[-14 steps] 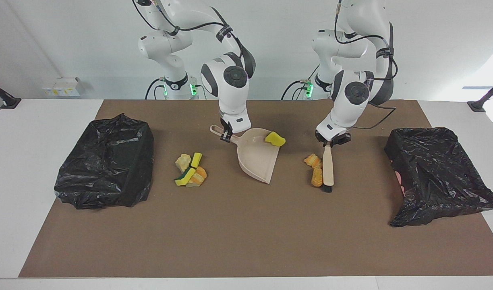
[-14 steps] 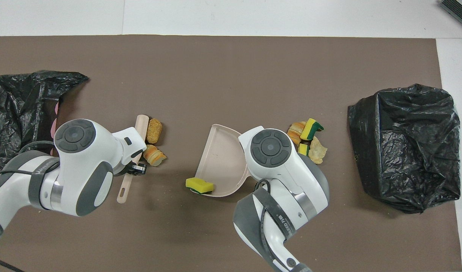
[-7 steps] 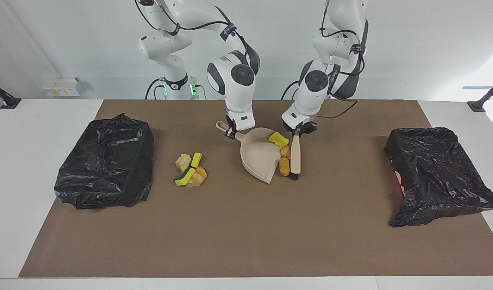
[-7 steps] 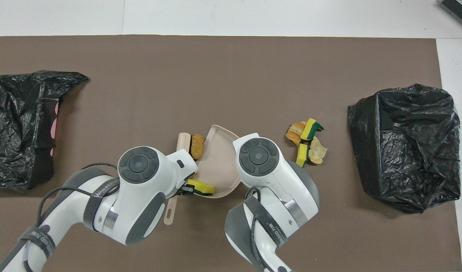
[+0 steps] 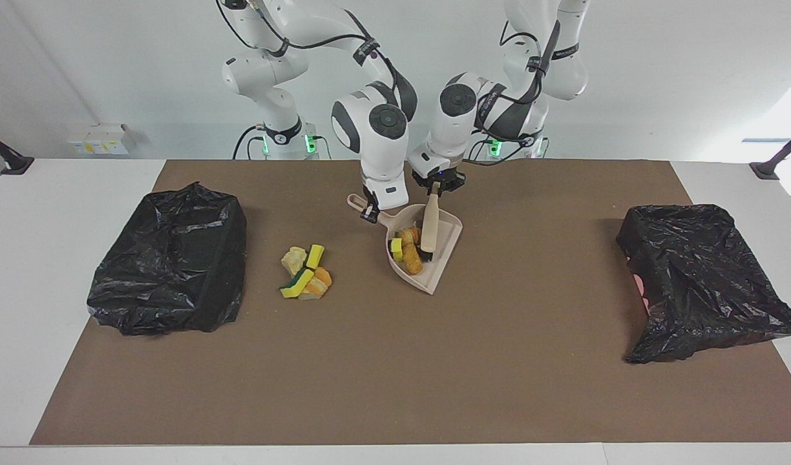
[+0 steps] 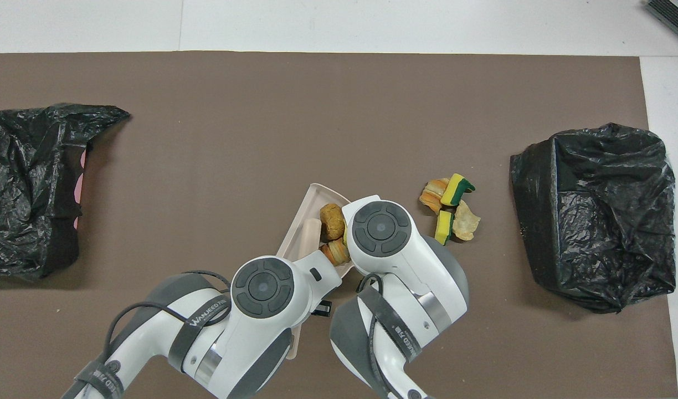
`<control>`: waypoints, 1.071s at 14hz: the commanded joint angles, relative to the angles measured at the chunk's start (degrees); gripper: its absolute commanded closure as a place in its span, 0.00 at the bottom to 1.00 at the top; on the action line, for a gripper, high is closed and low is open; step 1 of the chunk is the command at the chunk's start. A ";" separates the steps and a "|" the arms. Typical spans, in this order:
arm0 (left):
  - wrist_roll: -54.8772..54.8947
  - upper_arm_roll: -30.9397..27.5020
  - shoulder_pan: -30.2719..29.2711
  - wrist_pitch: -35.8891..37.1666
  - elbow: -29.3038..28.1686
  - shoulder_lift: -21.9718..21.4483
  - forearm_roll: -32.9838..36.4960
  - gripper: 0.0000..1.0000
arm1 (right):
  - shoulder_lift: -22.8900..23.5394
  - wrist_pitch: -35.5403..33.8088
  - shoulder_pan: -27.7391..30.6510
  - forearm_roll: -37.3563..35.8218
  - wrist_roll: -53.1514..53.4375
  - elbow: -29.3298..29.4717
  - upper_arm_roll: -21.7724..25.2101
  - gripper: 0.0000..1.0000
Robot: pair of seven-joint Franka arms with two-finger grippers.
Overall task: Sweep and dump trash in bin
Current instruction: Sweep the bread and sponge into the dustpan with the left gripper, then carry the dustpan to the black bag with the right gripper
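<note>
A brown mat [image 5: 395, 361] is spread over a white table [image 5: 59, 219] before a pale wall; the two white arms are seen at the top centre of the facing view. At mid-frame a beige dustpan [image 5: 444, 258] is held by its handle, on which the right gripper [image 5: 369, 214] is pinched shut. The left gripper [image 5: 436, 186] is clamped on the handle of a beige brush [image 5: 429, 226], whose dark bristles are laid inside the pan. Beside the bristles, several pieces of trash [image 5: 405, 248], orange and yellow, are gathered in the pan. A second pile of sponge scraps [image 5: 305, 274] is left on the mat at centre left of the frame. A black-bagged bin [image 5: 169, 258] is set at the left edge of the mat and another bagged bin [image 5: 699, 278] at the right edge.

In the overhead view the mat [image 6: 317, 111] fills most of the frame, and both arms are seen entering from the bottom. The dustpan [image 6: 306, 213] is partly covered by the wrists at centre; the brush [image 6: 309, 235] and orange trash [image 6: 332, 220] are visible in it. Both grippers are hidden here. The loose scraps [image 6: 450, 208] are found right of centre, one bin [image 6: 594, 216] at the right edge, the other [image 6: 29, 183] at the left.
</note>
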State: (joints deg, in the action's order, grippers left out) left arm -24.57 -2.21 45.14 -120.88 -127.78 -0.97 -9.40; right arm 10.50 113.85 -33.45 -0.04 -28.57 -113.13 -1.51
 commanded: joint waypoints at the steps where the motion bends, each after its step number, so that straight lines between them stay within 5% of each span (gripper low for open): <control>1: 0.83 -0.86 -3.20 1.35 0.95 -0.70 -0.28 1.00 | 0.23 1.03 0.05 1.36 -0.09 -0.34 -0.16 1.00; 7: 3.73 -0.95 -12.96 3.81 3.41 -0.62 4.21 1.00 | -1.09 -0.11 1.72 1.36 0.00 0.19 -0.16 1.00; 15: -1.50 -0.16 -12.63 5.13 0.96 -2.55 5.62 1.00 | -16.80 -12.05 15.49 0.65 -5.07 0.19 0.28 1.00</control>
State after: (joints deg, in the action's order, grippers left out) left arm -21.75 -2.92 31.16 -116.70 -124.92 -1.07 -4.71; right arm -1.40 104.80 -22.49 0.05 -30.06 -111.89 -0.84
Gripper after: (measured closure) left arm 0.744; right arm 0.674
